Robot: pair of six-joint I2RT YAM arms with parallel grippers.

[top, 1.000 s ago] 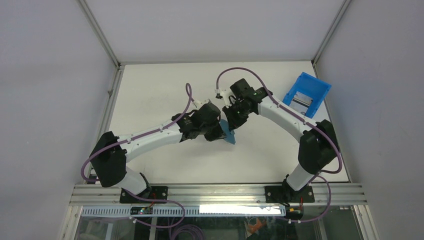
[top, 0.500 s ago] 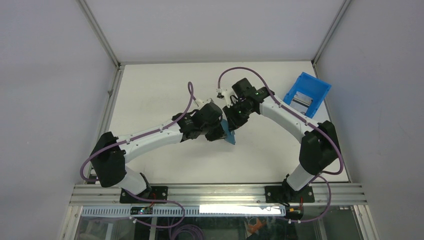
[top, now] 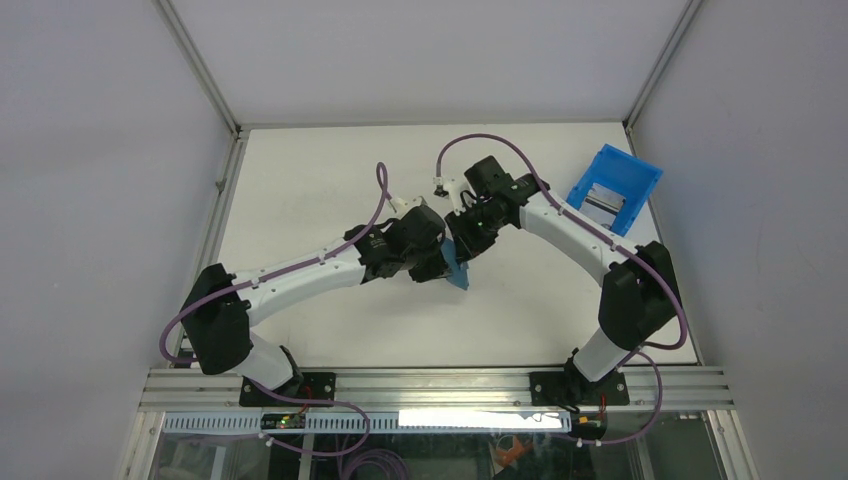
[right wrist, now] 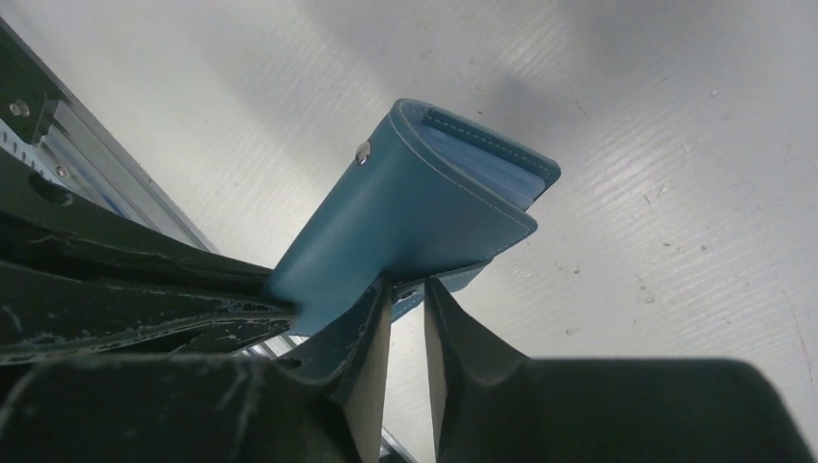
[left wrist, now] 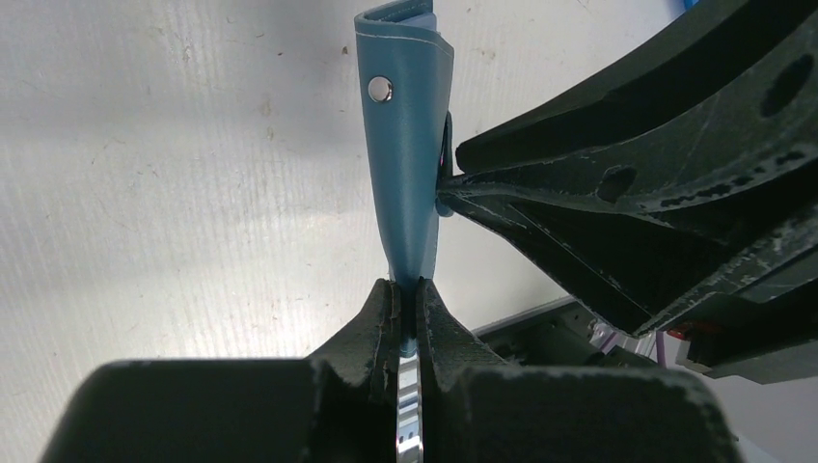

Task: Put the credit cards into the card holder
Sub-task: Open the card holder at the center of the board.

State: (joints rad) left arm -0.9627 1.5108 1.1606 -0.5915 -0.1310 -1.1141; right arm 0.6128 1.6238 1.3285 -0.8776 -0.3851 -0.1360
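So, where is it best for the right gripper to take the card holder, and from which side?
Probably one leaf at the free end of the card holder, near the snap stud, coming from opposite the left gripper. That gripper pinches the other end, and at the free end the leaves gape slightly, so a finger of the open right gripper could slip between.

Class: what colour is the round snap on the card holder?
The snap is shiny silver on the teal-blue card holder; clearest in the left wrist view.
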